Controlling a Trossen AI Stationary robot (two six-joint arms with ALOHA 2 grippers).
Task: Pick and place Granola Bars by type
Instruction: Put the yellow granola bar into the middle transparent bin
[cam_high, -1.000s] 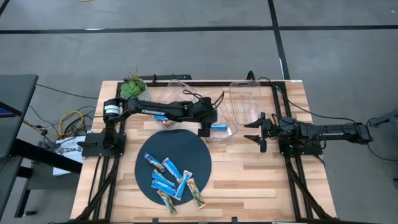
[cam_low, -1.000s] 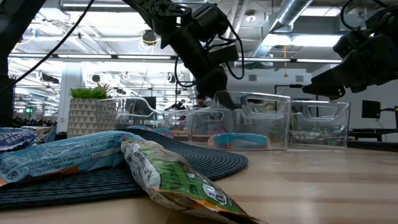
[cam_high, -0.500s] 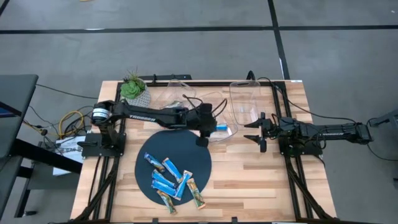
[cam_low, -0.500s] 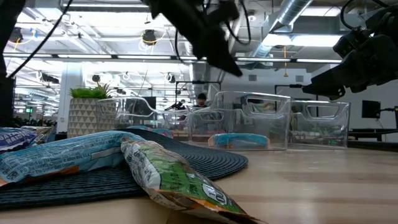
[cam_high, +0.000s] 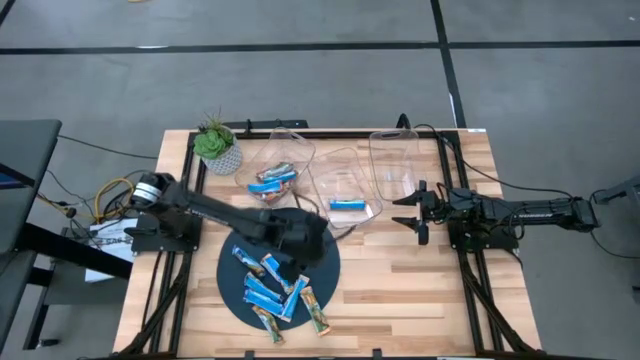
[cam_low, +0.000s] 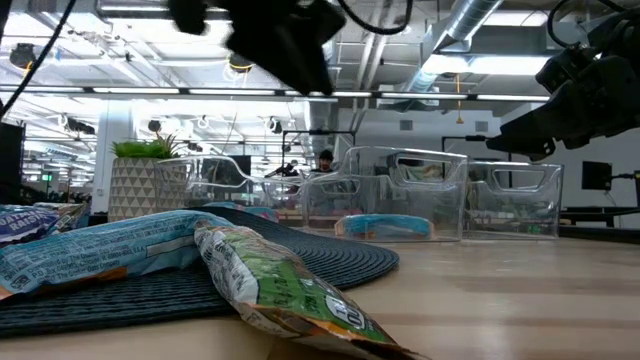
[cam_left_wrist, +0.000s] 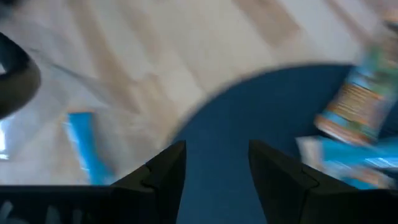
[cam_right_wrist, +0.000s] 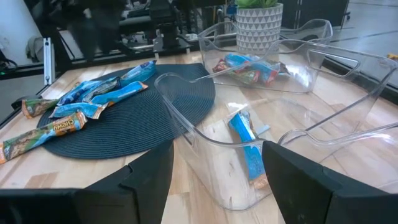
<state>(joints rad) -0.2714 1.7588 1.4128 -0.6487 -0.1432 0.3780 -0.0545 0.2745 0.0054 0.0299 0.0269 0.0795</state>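
Several granola bars (cam_high: 275, 292), mostly blue-wrapped, lie in a loose heap on the near part of the dark round mat (cam_high: 325, 268); they also show in the right wrist view (cam_right_wrist: 93, 99). One blue bar (cam_high: 347, 206) lies flat in the middle clear bin (cam_high: 345, 180). A few bars (cam_high: 274, 178) lie in the left bin. My left gripper (cam_high: 297, 258) hangs open above the mat, with only mat showing between its fingers (cam_left_wrist: 216, 149). My right gripper (cam_high: 415, 212) waits open at the table's right.
A third clear bin (cam_high: 392, 165) stands at the back right with nothing in it. A potted plant (cam_high: 216, 143) stands at the far left corner. Bare wood lies between the mat and the right arm.
My left gripper has swung from beside the middle bin toward the table's near-left, rising and rolling, and now hangs over the mat. Its fingers have stayed open. The blue bar stays in the middle bin.
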